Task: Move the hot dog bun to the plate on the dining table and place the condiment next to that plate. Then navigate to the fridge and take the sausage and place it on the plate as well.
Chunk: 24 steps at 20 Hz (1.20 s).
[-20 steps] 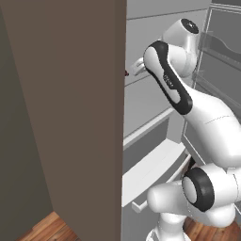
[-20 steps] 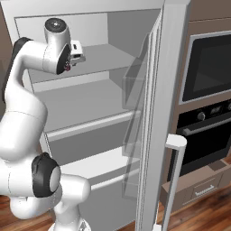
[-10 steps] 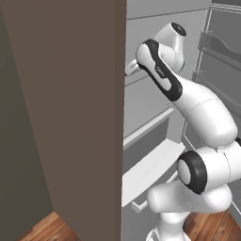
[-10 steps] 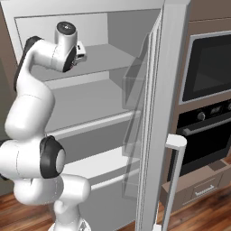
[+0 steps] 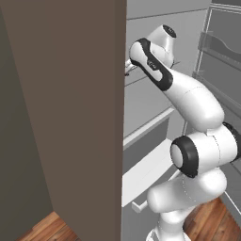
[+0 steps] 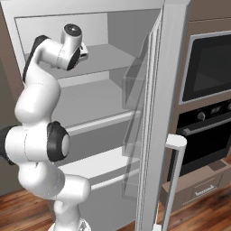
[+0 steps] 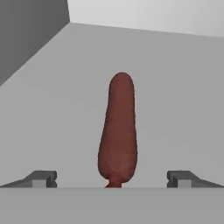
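Note:
A dark red sausage (image 7: 119, 131) lies lengthwise on a grey fridge shelf (image 7: 175, 96) in the hand view, its near end between my two fingertips. My gripper (image 7: 112, 179) is open, one fingertip on each side of the sausage, and touches nothing. In the base views the arm reaches up into the open fridge at the upper shelf (image 6: 108, 56), and the hand (image 6: 81, 49) points inward there. The bun, condiment, plate and dining table are out of view.
The fridge door (image 6: 153, 126) stands open to the right with clear door bins. A brown cabinet side (image 5: 70, 117) walls off the left. A built-in oven (image 6: 207, 72) stands right of the fridge. Lower shelves and a drawer (image 5: 146, 164) lie below the arm.
The arm has swung further into the fridge toward the upper shelf, with the hand moving deeper inward. The gripper stayed open.

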Tool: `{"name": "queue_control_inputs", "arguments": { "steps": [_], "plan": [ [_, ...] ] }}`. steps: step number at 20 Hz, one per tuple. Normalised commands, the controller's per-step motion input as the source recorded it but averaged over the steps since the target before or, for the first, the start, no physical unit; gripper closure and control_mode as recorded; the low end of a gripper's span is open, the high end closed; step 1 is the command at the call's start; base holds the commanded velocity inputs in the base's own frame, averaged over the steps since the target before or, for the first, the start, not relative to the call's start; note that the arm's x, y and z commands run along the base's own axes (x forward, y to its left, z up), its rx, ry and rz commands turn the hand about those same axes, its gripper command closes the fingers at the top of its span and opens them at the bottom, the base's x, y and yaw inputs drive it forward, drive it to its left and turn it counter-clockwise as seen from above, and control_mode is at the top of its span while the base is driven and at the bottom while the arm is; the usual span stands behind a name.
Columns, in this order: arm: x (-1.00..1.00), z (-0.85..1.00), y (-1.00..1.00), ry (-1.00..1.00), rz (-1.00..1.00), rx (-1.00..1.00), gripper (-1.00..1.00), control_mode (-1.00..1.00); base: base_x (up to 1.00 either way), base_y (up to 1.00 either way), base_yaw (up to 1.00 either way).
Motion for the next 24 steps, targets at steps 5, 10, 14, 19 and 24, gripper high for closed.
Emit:
{"name": "queue_control_inputs", "arguments": {
  "steps": [5, 10, 14, 19, 24],
  "plan": [
    [0.38, -0.02, 0.15, 0.05, 0.0, -0.02, -1.0, -1.0, 0.0, 0.0, 0.0],
    [0.22, -0.08, 0.09, 0.08, 0.0, -0.06, -1.0, -1.0, 0.0, 0.0, 0.0],
    [0.13, -0.12, 0.11, 0.06, 0.0, -0.06, -1.0, -1.0, 0.0, 0.0, 0.0],
    [0.03, -0.26, 0.09, 0.07, 0.0, -0.1, 1.0, -1.0, 0.0, 0.0, 0.0],
    [0.0, -0.23, 0.0, 0.02, 0.0, -0.05, 1.0, -1.0, 0.0, 0.0, 0.0]
  ]
}}
